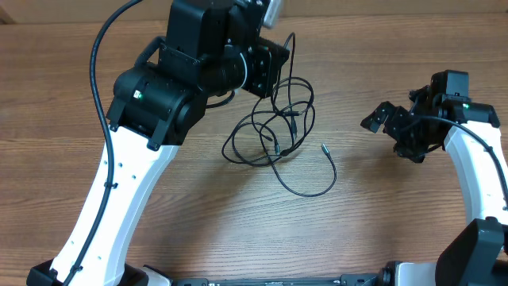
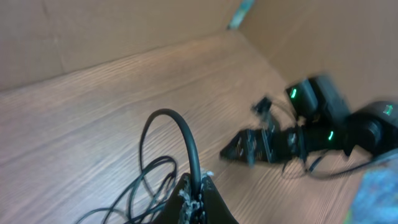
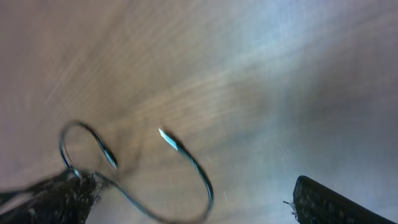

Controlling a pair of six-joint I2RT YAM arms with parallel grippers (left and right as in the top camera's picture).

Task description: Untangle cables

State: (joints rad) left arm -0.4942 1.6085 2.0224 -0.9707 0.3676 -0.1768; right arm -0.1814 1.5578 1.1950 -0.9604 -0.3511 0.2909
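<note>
Left gripper (image 2: pixel 196 188) is pinched shut on a loop of the cables (image 1: pixel 279 127). They lie tangled near the middle of the tabletop (image 1: pixel 238 230), toward its far edge, with one silver-tipped end (image 1: pixel 324 147) trailing right. Right gripper (image 1: pixel 394 133) stands wide open near the right edge, holding nothing, apart from the tangle.
</note>
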